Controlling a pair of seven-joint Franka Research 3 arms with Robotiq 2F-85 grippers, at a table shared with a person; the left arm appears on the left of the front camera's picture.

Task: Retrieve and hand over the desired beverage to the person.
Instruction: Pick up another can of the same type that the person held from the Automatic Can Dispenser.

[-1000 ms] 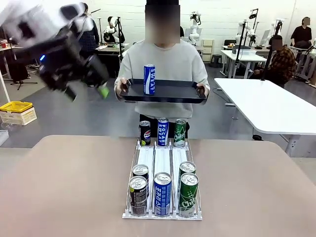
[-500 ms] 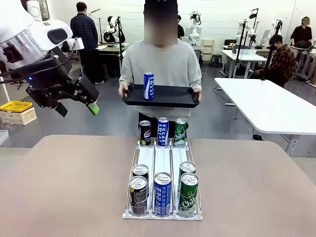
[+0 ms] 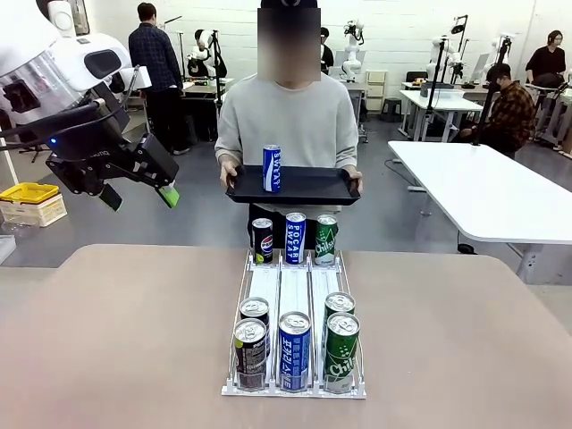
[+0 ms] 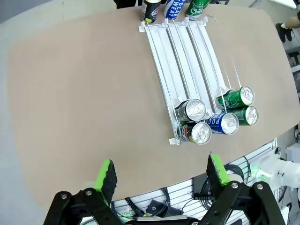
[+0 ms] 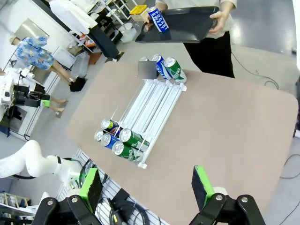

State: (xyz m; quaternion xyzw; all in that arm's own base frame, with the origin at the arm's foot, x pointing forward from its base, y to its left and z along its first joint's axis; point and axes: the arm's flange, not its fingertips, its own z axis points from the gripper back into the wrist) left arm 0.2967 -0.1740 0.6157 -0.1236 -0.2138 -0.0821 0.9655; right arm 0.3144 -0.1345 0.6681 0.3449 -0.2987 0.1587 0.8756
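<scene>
The person (image 3: 295, 116) in a light grey top stands at the far side and holds a black tray (image 3: 313, 186) with both hands. One blue can (image 3: 272, 168) stands upright on the tray's left part. My left gripper (image 3: 140, 197) hangs open and empty high at the left, well apart from the tray and the table. From the left wrist, the left gripper (image 4: 161, 171) looks down on the can rack (image 4: 187, 56). My right gripper (image 5: 146, 187) is open and empty, high above the table's near side, with the tray (image 5: 187, 21) and blue can (image 5: 158, 18) far off.
A white wire rack (image 3: 294, 286) with three lanes lies on the brown table (image 3: 125, 340). Black, blue and green cans (image 3: 295, 237) stand at its far end, several more cans (image 3: 293, 349) at its near end. A white table (image 3: 492, 192) stands at the right.
My left arm has swung back to the left and come to rest, its gripper still open. The person has lowered the tray with the blue can a little.
</scene>
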